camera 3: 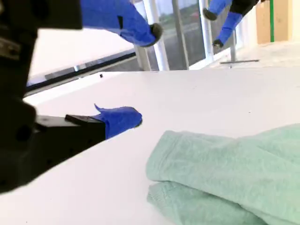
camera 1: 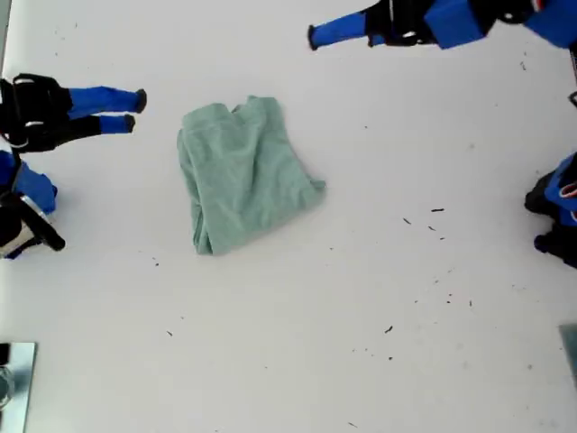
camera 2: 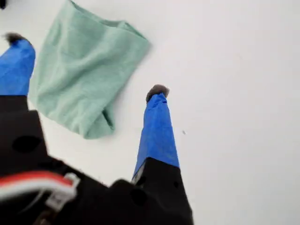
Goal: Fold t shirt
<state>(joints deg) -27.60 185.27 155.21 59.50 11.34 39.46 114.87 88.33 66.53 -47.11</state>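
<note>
In the exterior view, my second end effector (camera 1: 135, 110) sits just to the left of the t shirt (camera 1: 243, 176), level with the shirt's upper edge. Its two blue fingers are spread apart, point toward the cloth and hold nothing. The second wrist view shows that end effector (camera 3: 147, 75) well above the white surface (camera 1: 361, 316), its lower finger apart from the t shirt (camera 3: 234, 173), whose folded edge lies doubled over in thick layers.

The shirt itself rests on the surface as a compact, roughly rectangular bundle, slightly tilted, with soft creases and one corner pushing out toward the exterior view's right.

Above and to the right of the shirt in the exterior view, my first end effector (camera 1: 314, 38) points back toward it, clear of the cloth. In the first wrist view that end effector (camera 2: 84, 64) is spread wide and empty, looking down on the t shirt (camera 2: 79, 75).

Further right of the shirt, small dark specks (camera 1: 437, 210) dot the surface.
</note>
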